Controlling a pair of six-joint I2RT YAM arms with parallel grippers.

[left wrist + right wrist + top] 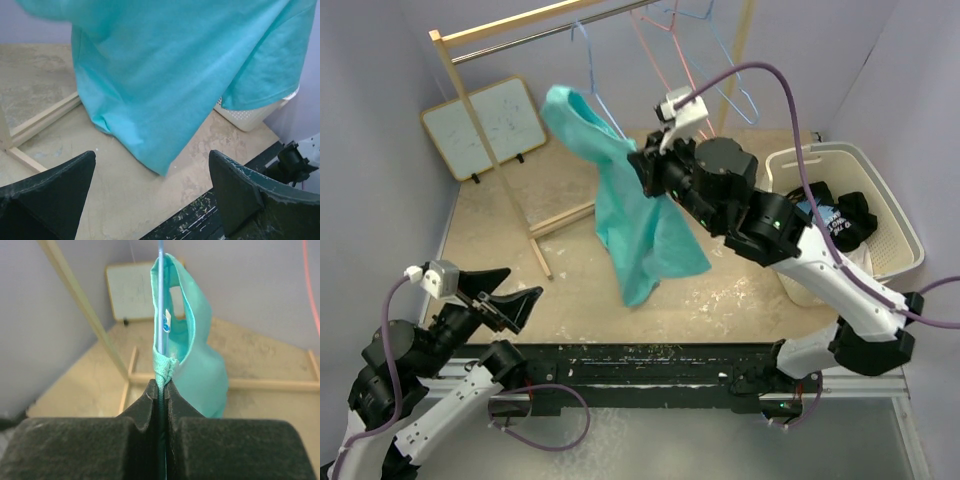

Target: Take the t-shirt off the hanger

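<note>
Teal t-shirt (640, 215) draped on blue hanger (161, 290), fabric edge pinched in closed right gripper (648, 168), left gripper (508, 292) spread wide, nothing held

The shirt (645, 225) is hanging in the middle and is blocking the way to the back. In front of it the surface (570, 290) is lying open, from the left hand (525, 281) across to the basket (895, 215). The rack post (485, 140) and its foot bar (560, 218) are closing the left side, and the right arm (770, 225) is filling the right.
</note>
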